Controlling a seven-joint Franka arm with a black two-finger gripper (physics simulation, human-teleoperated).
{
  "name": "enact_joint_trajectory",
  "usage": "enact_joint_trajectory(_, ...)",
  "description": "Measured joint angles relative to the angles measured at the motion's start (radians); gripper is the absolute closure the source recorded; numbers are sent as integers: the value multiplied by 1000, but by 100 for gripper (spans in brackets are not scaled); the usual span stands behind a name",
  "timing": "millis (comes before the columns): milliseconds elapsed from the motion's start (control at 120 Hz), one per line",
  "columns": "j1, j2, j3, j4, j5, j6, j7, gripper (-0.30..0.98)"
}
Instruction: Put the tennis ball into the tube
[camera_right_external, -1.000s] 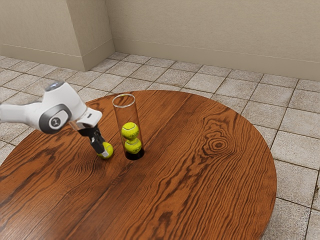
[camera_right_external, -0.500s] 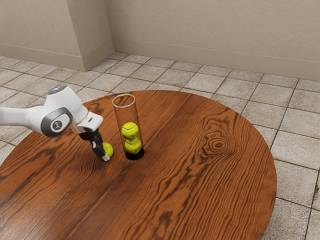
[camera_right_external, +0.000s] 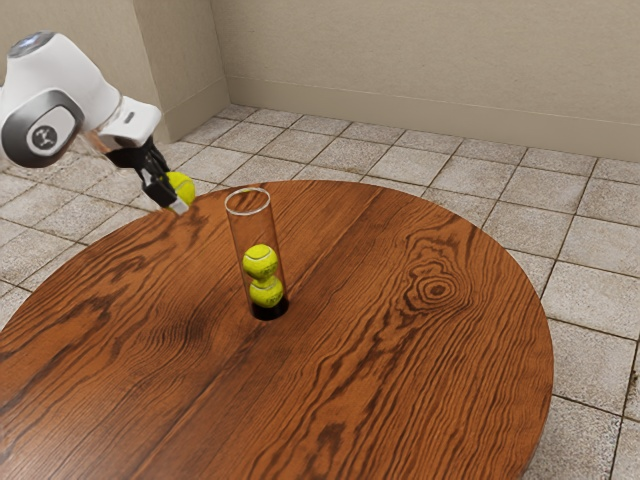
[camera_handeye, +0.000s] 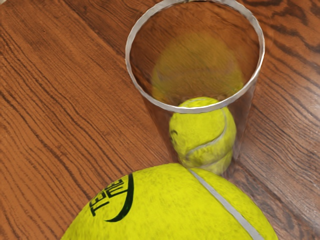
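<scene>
Tennis ball (camera_right_external: 183, 187) hangs outside tube (camera_right_external: 254, 228) holding two balls (camera_right_external: 261, 261)

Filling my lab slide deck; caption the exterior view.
Black two-finger gripper lifting a yellow tennis ball near a clear tube containing two more.

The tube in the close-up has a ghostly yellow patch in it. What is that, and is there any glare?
In the wrist view, the patch inside the tube is faint and see-through, probably the held ball reflected in the clear wall; a pale sheen lies on the table. In the exterior view, a softer sheen, at the table's lower left.
</scene>
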Motion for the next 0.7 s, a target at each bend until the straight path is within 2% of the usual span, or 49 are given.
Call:
enact_joint_trajectory(83, 36, 50, -92, 29, -65, -44, -17, 43)
enact_joint_trajectory(200, -14, 73, -106, 72, -106, -81, -45, 43)
enact_joint_trajectory(325, -156, 74, -8, 140, -115, -100, -72, 42)
enact_joint_trajectory(700, -443, 63, 266, 260, -116, -108, -123, 42)
